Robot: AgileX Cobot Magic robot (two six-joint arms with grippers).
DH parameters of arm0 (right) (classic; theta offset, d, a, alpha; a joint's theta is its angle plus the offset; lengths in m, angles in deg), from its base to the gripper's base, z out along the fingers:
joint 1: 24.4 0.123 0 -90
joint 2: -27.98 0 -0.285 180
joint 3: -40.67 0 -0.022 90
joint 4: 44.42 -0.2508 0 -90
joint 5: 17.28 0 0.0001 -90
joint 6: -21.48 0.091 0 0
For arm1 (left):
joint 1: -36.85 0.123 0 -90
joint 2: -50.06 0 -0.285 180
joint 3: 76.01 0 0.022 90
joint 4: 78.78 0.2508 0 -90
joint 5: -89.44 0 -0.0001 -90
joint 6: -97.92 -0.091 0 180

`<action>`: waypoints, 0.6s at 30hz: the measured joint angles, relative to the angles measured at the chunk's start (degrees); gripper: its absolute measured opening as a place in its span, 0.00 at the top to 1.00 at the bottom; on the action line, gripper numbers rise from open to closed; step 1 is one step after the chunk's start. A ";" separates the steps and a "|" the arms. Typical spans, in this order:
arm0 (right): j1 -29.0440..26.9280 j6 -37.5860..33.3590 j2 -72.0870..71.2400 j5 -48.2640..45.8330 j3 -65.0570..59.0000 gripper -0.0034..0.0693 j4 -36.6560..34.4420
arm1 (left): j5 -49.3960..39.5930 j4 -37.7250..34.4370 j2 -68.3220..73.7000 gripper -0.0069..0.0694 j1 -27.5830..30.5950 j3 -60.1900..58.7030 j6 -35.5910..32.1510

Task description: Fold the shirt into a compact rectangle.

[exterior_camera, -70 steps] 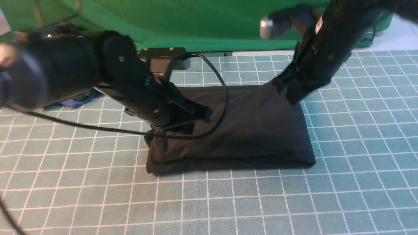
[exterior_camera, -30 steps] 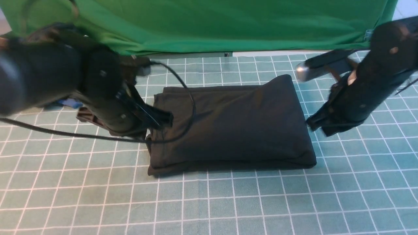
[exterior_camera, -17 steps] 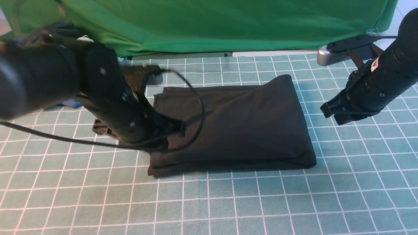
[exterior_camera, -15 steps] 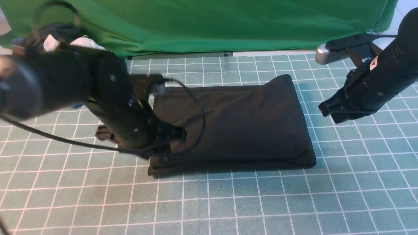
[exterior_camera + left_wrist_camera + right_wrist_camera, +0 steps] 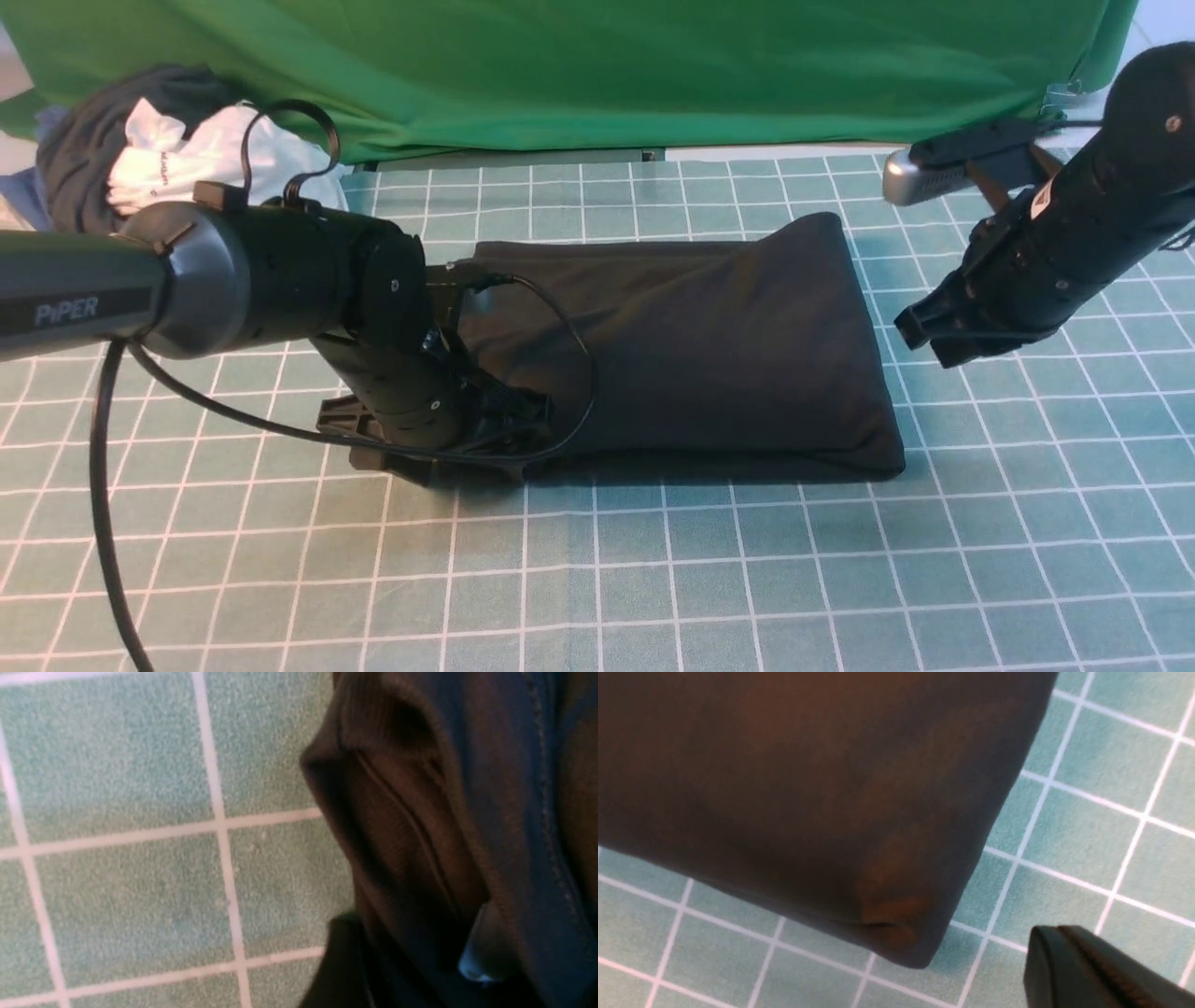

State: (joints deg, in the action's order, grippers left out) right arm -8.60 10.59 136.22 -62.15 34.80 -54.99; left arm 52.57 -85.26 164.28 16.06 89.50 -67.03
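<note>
The left gripper (image 5: pixel 439 448) sits low on the green grid mat (image 5: pixel 653 579) at the near-left corner of the shirt (image 5: pixel 691 345), its jaws spread apart with nothing held — the shirt lies folded into a dark rectangle in the middle of the mat. Farther right, the right gripper (image 5: pixel 929 338) hangs just off the shirt's right edge, jaws together and empty, and a heap of garments (image 5: pixel 159 159) lies at the far left before the green backdrop (image 5: pixel 607 65)

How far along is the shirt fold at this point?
Done: the shirt lies as a compact rectangle on the grid mat. In hand: the left pincer sits low at its left end; the right pincer hovers clear, shut. Left: tidying that end, perhaps.
</note>
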 joint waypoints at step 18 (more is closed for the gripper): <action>-0.18 -8.90 7.96 -2.34 0.00 0.34 -11.35 | -1.67 -0.31 -5.29 0.83 0.00 0.00 -1.98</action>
State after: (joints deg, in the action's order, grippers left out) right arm -8.78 1.69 144.19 -64.49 34.80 -66.34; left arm 50.91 -85.57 159.00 16.06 89.51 -69.01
